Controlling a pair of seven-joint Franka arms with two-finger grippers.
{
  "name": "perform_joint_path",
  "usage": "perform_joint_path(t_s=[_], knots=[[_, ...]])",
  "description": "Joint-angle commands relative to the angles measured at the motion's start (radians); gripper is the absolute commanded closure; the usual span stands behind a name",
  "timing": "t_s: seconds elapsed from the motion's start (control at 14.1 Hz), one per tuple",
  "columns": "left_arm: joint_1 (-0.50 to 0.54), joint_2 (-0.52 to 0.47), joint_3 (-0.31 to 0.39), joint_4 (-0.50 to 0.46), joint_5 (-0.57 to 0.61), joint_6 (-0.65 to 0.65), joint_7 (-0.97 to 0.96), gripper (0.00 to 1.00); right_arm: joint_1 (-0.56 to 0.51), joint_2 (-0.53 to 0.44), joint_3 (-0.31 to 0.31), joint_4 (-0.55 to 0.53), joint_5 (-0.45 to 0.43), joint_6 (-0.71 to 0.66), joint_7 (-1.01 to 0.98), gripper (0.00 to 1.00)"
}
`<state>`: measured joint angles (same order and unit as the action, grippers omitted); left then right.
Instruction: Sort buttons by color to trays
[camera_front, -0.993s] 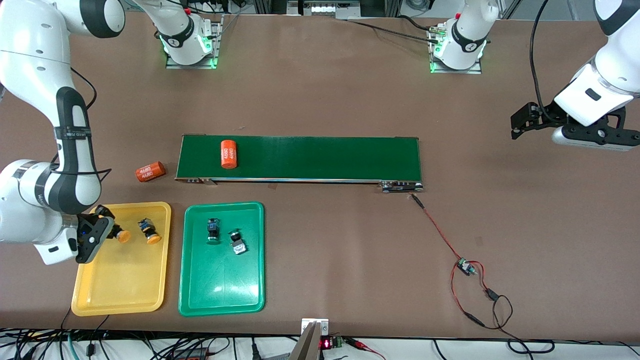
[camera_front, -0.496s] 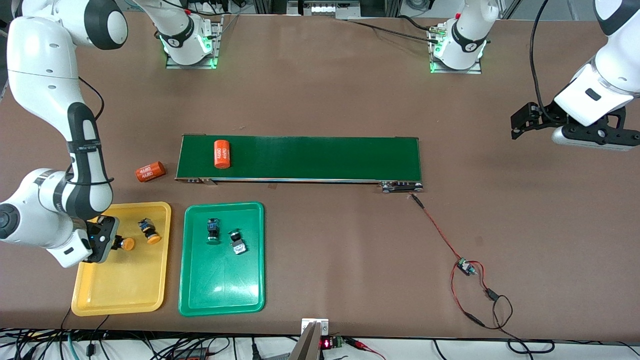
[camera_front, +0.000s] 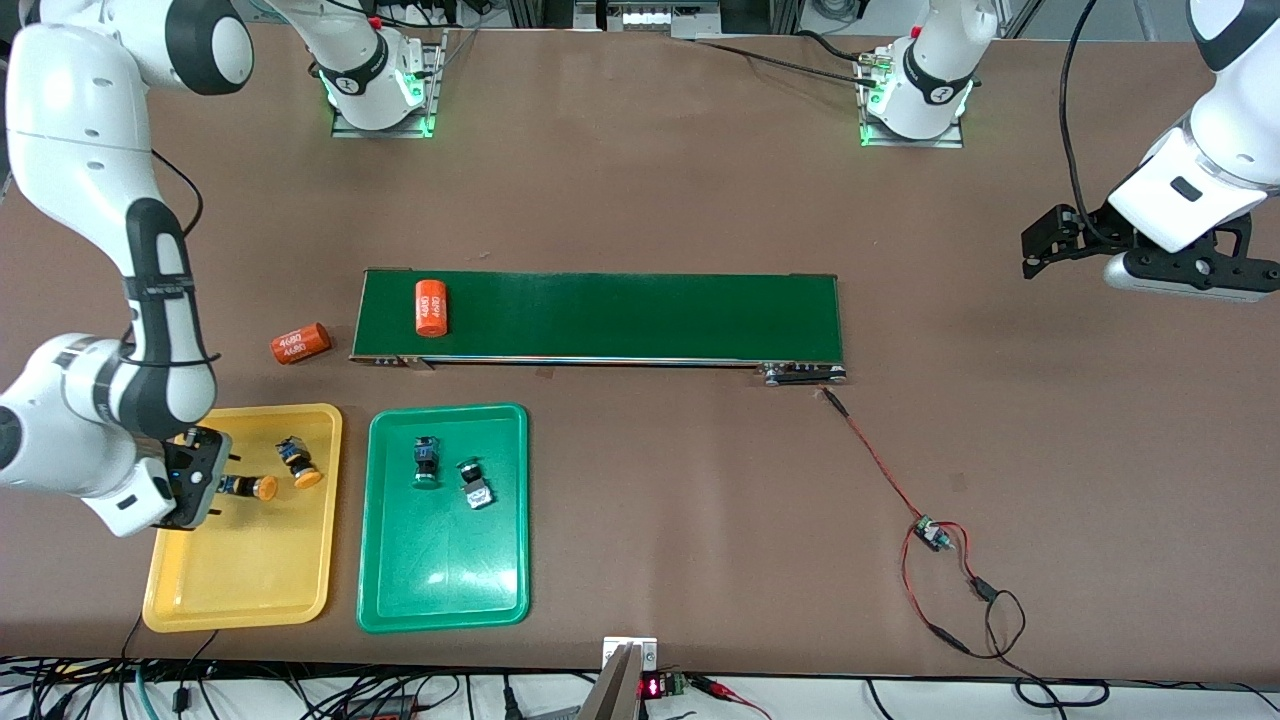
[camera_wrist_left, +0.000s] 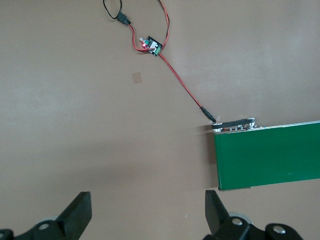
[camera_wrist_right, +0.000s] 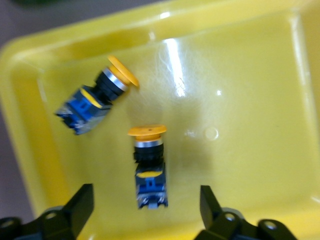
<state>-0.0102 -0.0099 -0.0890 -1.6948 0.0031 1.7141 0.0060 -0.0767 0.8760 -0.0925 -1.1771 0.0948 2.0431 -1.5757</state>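
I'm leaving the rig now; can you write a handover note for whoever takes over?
Right hand: open, low over the shallow yellow plastic tray, the orange-capped push-button it flanks lying free.
Left hand: open, waiting over bare table at its own end.
Done: both orange-capped buttons in the yellow tray; two dark-bodied buttons in the green plastic tray.
Left: no button outside the trays; retract the right arm.

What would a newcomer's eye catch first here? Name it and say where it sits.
Most striking are the two bright trays nearest the front camera: the yellow tray holds two orange-capped buttons, and beside it the green tray holds two more. The right gripper hangs open over the yellow tray. An orange cylinder lies on the dark green belt.
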Motion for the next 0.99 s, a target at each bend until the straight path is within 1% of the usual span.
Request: perform_joint_path(t_s=[0.0, 0.28, 0.43, 0.71, 0.92], knots=[[-0.001, -0.002, -0.002, 0.018, 0.025, -0.024, 0.008, 0.0, 0.0, -0.129, 0.014, -0.018, 0.008, -0.127, 0.063, 0.0], [-0.001, -0.002, -0.002, 0.018, 0.025, -0.039, 0.008, 0.0, 0.058, -0.276, 0.016, -0.018, 0.008, -0.245, 0.239, 0.0], [-0.001, -0.002, -0.003, 0.018, 0.025, -0.039, 0.008, 0.0, 0.099, -0.331, 0.016, -0.018, 0.01, -0.322, 0.397, 0.0], [-0.001, -0.002, -0.002, 0.018, 0.025, -0.039, 0.008, 0.0, 0.192, -0.42, 0.016, -0.019, 0.011, -0.382, 0.633, 0.0], [-0.001, -0.002, -0.002, 0.018, 0.025, -0.039, 0.009, 0.0, 0.256, -0.465, 0.016, -0.022, 0.013, -0.519, 0.871, 0.0]])
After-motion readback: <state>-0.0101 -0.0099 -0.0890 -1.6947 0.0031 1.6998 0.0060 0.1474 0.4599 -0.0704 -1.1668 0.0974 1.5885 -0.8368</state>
